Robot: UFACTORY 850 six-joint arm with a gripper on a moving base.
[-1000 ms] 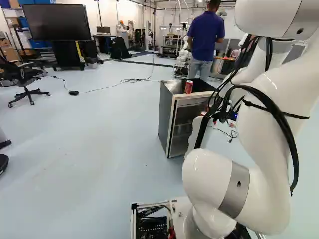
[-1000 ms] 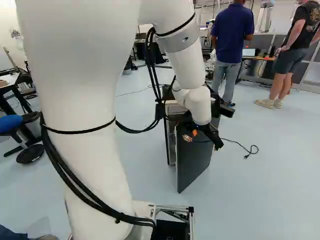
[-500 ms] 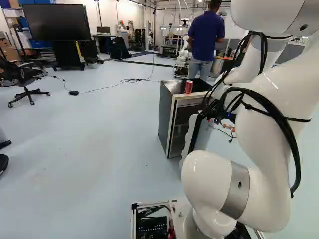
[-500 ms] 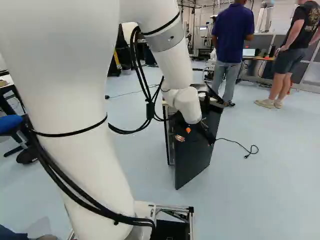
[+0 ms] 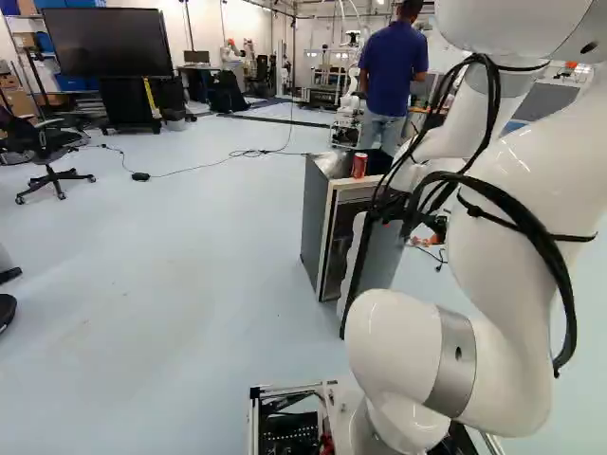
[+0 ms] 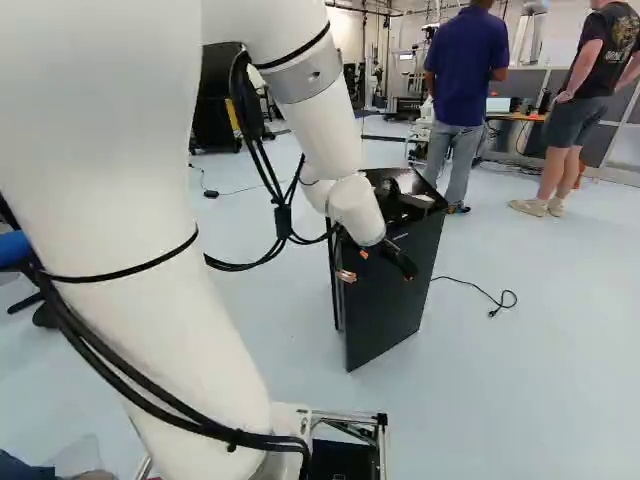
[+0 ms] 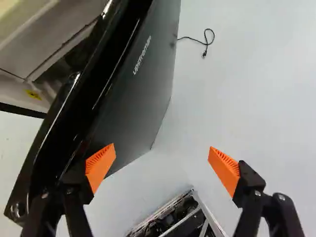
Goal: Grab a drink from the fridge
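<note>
Right, so it's door work, by the look of things: the fridge (image 5: 318, 218) has its door (image 6: 390, 305) swung out, and the arm (image 6: 345, 205) reaches over to its outer edge. The fingers (image 7: 100, 165) stand spread wide with nothing gripped between them! One orange pad sits right up by the dark edge of that door, though whether it actually touches, I can't tell; the other hangs off to the side, over bare floor.

And where's the drink? Well, a red can (image 5: 359, 165) stands on top of the fridge, at the front. Inside, past the door's edge, the wrist view gives a slice of pale interior (image 7: 47, 29), but no drink can be made out in there. So the prize is already out, on top, and nothing is in hand!

What does the next move call for? I'd say a closed door: one finger against the door's outer face, then a steady sweep toward the cabinet, pushing rather than pinching. Careful, though: slip off that face and the door could drift back; shove too hard and the whole fridge might shift, can and all. Once the gap is closed, it's back from the door and clear. Late stages, this, with the grab itself already done!
</note>
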